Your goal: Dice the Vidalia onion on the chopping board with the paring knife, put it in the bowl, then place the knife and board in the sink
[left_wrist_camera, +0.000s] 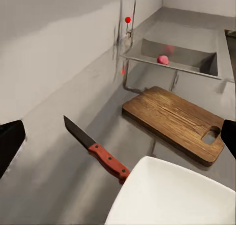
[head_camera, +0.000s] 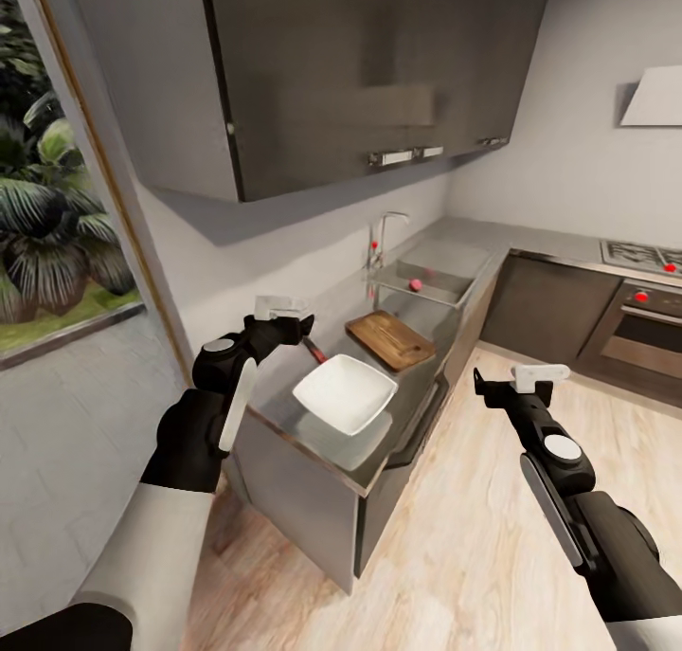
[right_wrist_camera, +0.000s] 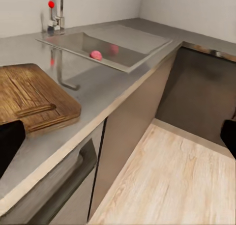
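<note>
The Vidalia onion [head_camera: 415, 284] shows as a small pinkish ball lying in the steel sink [head_camera: 438, 274]; it is also the onion [left_wrist_camera: 162, 60] in the left wrist view and the onion [right_wrist_camera: 96, 54] in the right wrist view. On the grey countertop [head_camera: 284, 414] the brown chopping board [head_camera: 390, 338] lies bare beside the sink. The white bowl [head_camera: 346, 392] stands in front of it, empty. The paring knife [left_wrist_camera: 96, 149], red-handled, lies by the wall, its handle end at the bowl's rim. My left gripper [head_camera: 289, 317] hovers open above the knife. My right gripper [head_camera: 516, 378] is open over the floor, off the counter's front edge.
A chrome faucet [head_camera: 381, 239] with a red knob rises behind the sink. Dark wall cabinets [head_camera: 360, 73] hang over the counter. An oven and hob [head_camera: 644, 300] stand at the far right. Wooden floor [head_camera: 455, 537] lies in front; a window opening is at the left.
</note>
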Controlling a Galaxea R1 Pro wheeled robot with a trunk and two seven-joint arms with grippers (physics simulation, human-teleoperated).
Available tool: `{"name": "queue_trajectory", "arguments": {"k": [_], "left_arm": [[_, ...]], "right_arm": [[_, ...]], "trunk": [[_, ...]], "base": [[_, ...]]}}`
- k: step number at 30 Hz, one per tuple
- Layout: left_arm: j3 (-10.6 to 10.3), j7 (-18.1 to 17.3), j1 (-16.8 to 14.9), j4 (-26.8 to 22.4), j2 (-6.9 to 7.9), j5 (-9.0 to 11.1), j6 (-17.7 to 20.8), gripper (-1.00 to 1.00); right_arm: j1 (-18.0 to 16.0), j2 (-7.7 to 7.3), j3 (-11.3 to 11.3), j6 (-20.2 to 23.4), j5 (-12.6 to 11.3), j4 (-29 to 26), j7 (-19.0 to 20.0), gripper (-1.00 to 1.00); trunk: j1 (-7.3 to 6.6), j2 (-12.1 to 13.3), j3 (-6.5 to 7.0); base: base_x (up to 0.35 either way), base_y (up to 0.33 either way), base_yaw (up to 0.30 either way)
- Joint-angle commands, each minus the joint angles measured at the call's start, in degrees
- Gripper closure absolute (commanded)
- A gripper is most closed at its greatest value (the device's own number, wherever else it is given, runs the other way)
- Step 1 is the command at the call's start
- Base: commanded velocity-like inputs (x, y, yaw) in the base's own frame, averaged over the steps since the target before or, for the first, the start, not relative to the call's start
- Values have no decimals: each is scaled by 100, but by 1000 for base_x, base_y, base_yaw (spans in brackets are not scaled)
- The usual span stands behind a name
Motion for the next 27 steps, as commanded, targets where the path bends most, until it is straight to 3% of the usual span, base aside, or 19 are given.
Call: {"name": "queue_trajectory", "arguments": {"k": [1, 15, 27], "left_arm": [[5, -20, -5, -6, -1, -4, 29, -100], [4, -20, -3, 13, -1, -4, 70, -100], [-100, -37, -3, 445, -19, -9, 56, -100]], "right_arm": [[-7, -7, 19, 24, -60, -9, -58, -100], [-7, -7, 16, 25, -61, -9, -56, -100], [-7, -7, 18, 24, -60, -9, -56, -100]], "trunk": [[6, -12, -12], [6, -12, -12], [6, -12, -12]], "base": [[238, 255, 0], [195, 254, -157], [50, 45, -266]]}}
